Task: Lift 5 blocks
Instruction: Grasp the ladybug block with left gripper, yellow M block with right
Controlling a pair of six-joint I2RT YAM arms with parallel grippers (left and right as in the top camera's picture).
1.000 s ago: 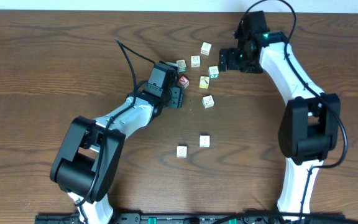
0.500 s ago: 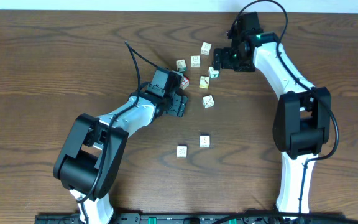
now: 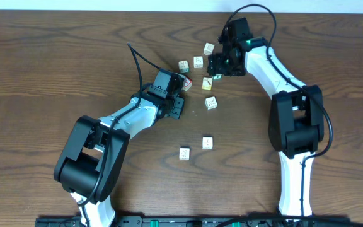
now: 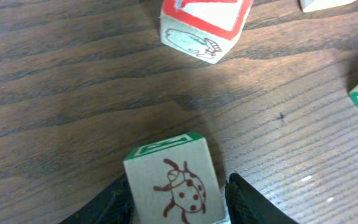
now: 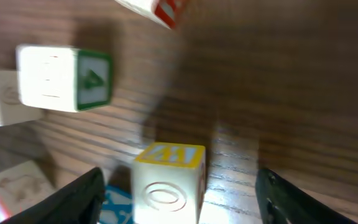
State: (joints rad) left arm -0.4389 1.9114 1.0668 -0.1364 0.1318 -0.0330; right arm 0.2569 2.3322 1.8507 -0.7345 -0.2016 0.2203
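Lying toward the dark wooden table's (image 3: 43, 94) far edge, small cream-white wooden cubes (image 3: 211, 102) are scattered. Left gripper (image 4: 178, 204) brackets a ladybug-printed green-topped cube (image 4: 173, 180); contact unclear. Right gripper (image 5: 179, 196) stands wide open around a yellow-topped cube (image 5: 166, 180).

Tight, seemingly narrow gaps among the clustered blocks (image 3: 198, 62); wide open table (image 3: 43, 75) leftward.

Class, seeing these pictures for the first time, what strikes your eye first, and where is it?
A block with a red ladybird drawing sits within the left gripper, low in the left wrist view. The right gripper straddles a yellow-topped block with gaps either side. Overhead, both grippers reach into scattered blocks on a wooden table.
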